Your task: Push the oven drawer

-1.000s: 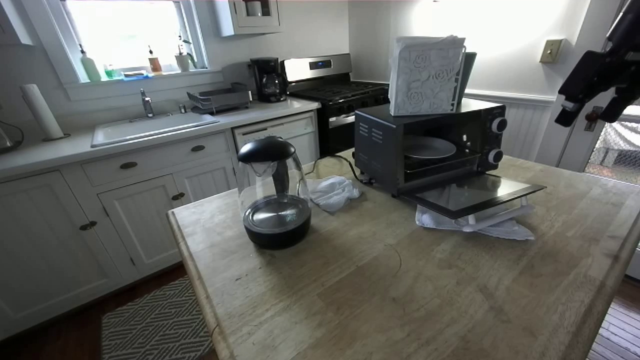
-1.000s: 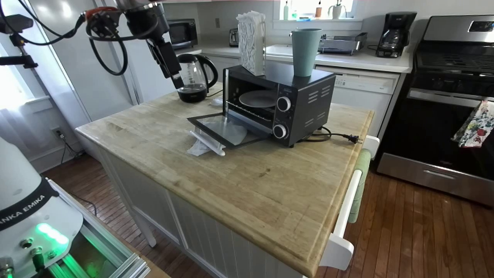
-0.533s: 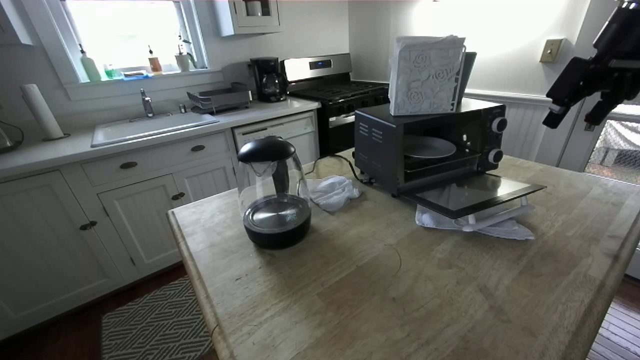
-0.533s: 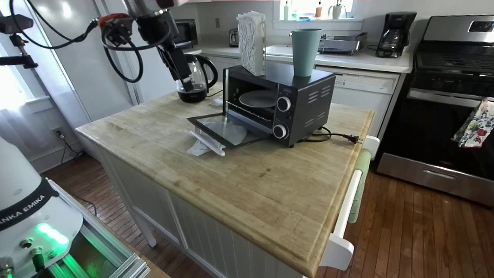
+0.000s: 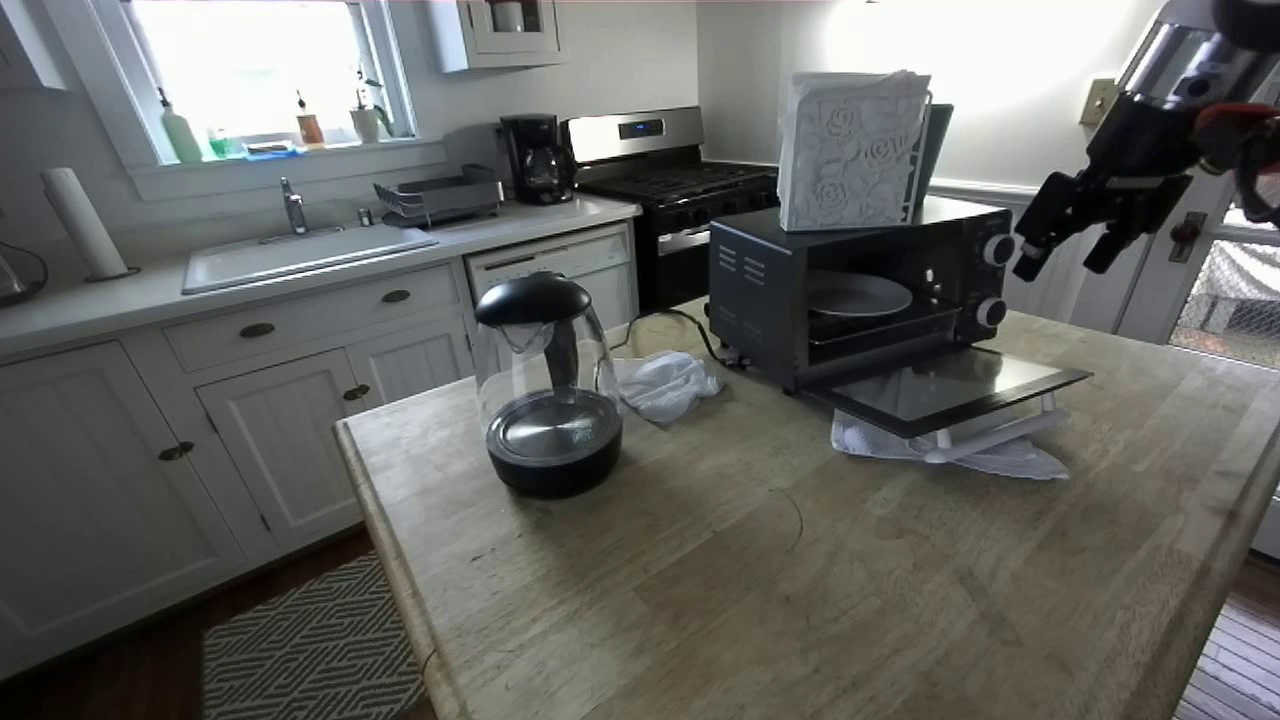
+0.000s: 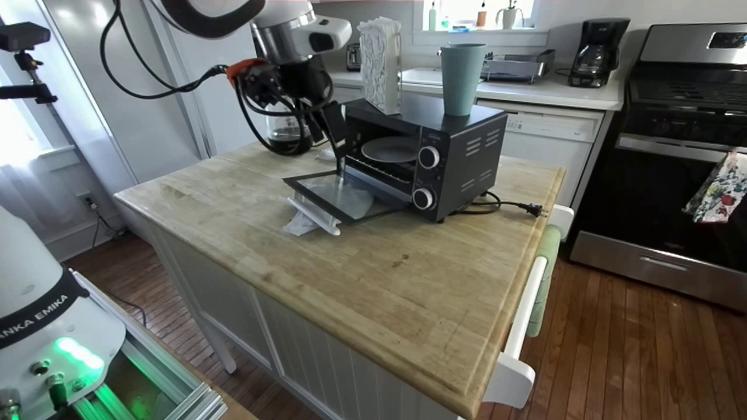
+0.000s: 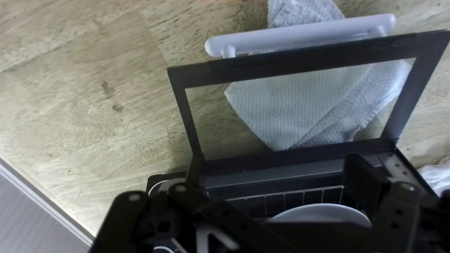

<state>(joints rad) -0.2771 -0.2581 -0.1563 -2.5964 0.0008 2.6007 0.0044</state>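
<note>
The oven drawer is a flat glass panel with a dark frame, hanging open low at the front of the toaster oven in both exterior views [image 5: 945, 385] [image 6: 344, 195]. Its frame spans the wrist view [image 7: 299, 66]. A white bar handle [image 7: 302, 35] runs along its outer edge. The black toaster oven [image 5: 755, 290] shows its open front, with a grey plate [image 6: 392, 150] on the rack inside. My gripper [image 5: 1064, 258] is open and empty, in the air higher than the panel and near the oven's front. Its spread fingers [image 7: 276, 161] show at the wrist view's bottom.
A white cloth [image 7: 299, 105] lies under the panel and handle. A glass kettle [image 5: 555, 460] stands on the wooden table [image 6: 408, 291]. A napkin holder [image 5: 855, 155] and a green cup [image 6: 462, 79] stand on the oven. A cord [image 6: 513, 204] lies behind it.
The arm and open gripper have moved toward the oven's front, leftward in an exterior view, rightward and down in the opposite one. The panel, oven and kettle have not moved.
</note>
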